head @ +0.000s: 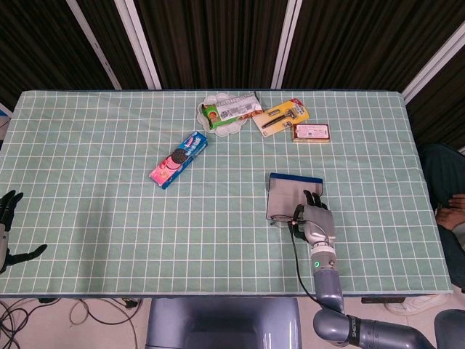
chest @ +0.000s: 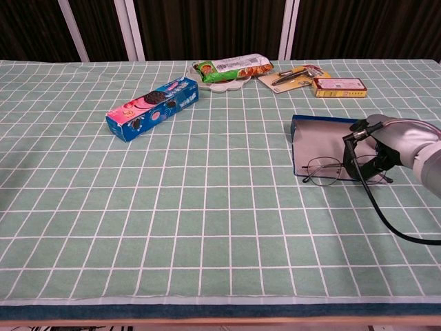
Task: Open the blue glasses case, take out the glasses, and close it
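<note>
The glasses case lies flat right of centre, its grey face up and a blue edge on the far side; it also shows in the head view. Thin wire-framed glasses hang at the case's near edge, with the lenses overlapping it. In the head view only a bit of the glasses peeks out. My right hand pinches the glasses at their right side, beside the case's near right corner. My left hand hovers over the table's left edge, fingers apart and holding nothing.
A blue and pink cookie box lies left of centre. At the far edge are a green snack packet on a white plate, a carded razor and a small orange box. A cable trails from my right hand.
</note>
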Motion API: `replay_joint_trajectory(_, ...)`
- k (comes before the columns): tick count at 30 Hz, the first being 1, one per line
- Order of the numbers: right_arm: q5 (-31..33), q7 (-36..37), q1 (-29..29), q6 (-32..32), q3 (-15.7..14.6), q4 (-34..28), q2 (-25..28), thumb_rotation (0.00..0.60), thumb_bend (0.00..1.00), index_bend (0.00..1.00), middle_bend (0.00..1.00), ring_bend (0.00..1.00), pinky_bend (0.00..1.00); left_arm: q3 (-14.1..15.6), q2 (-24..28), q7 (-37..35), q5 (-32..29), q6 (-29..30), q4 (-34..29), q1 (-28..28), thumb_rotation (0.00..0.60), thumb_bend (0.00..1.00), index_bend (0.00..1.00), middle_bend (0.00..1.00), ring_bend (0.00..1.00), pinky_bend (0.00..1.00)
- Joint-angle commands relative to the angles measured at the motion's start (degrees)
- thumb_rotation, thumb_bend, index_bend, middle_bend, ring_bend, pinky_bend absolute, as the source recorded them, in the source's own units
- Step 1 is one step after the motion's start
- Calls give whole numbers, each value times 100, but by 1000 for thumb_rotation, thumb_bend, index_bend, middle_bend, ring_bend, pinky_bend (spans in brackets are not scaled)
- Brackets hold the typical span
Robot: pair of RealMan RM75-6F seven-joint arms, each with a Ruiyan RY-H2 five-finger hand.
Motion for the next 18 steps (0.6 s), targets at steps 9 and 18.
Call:
replay_joint_trajectory(9,144,-272,287,85,221,-366,-91,600,569,561,99,0,194,2,-1,-6,7,-28,10,-17,600,27,0,0,0,0)
replay_joint_trajectory(18,453,-459,607,160,389,-504,-511,600,569,561,99,0,194,1,14,-51,13,-56,30,-30,600,26,0,0,0,0)
